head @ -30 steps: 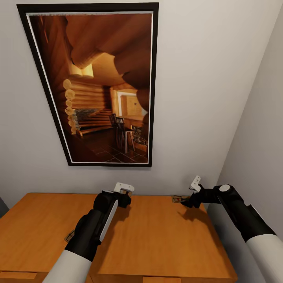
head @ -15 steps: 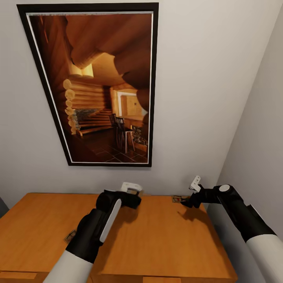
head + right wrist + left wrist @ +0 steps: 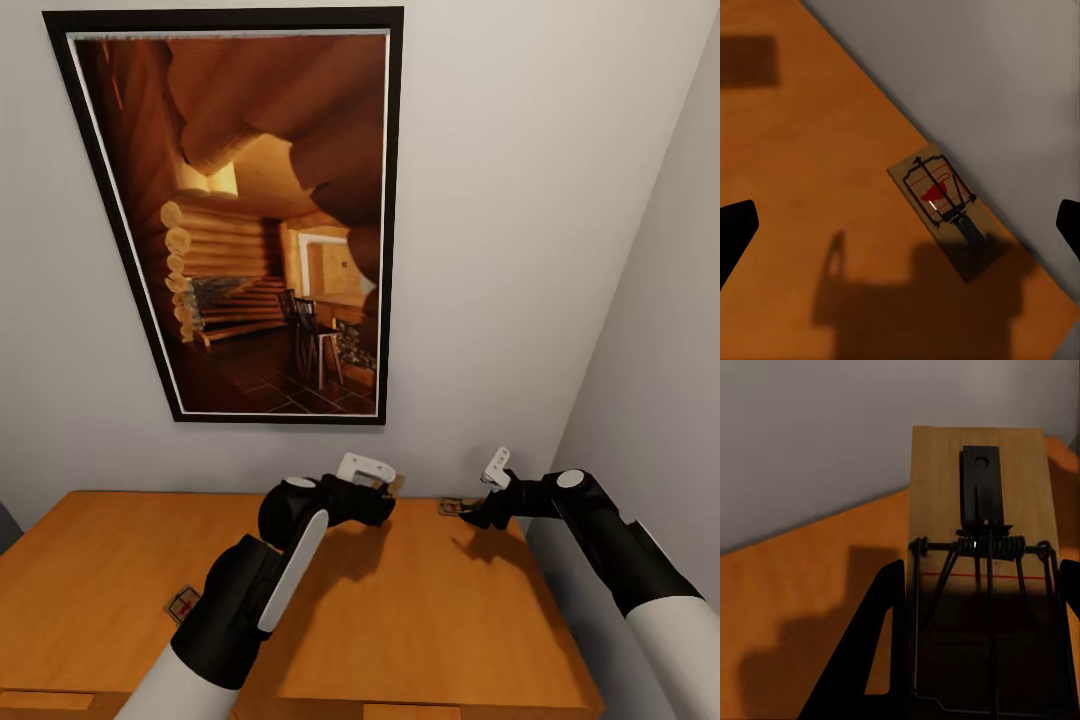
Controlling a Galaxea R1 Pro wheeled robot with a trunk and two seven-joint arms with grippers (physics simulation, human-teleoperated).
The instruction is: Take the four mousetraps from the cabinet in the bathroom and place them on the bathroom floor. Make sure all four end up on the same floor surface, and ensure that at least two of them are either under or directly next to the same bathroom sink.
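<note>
Mousetraps: we are holding one [image 3: 979,577] clamped in our left gripper [image 3: 385,497]; our right gripper [image 3: 472,517], jaws apart, is hovering over another [image 3: 943,203] on the cabinet [image 3: 440,620].

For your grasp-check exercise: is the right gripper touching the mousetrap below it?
Apart. In the right wrist view, the mousetrap lies flat on the cabinet top, well clear of the open right gripper.

cabinet top [image 3: 420,620] orange-brown; mousetrap [image 3: 943,204] pale wood, dark wire, red mark; walls [image 3: 500,250] off-white; picture [image 3: 240,215] black frame, amber log interior.
</note>
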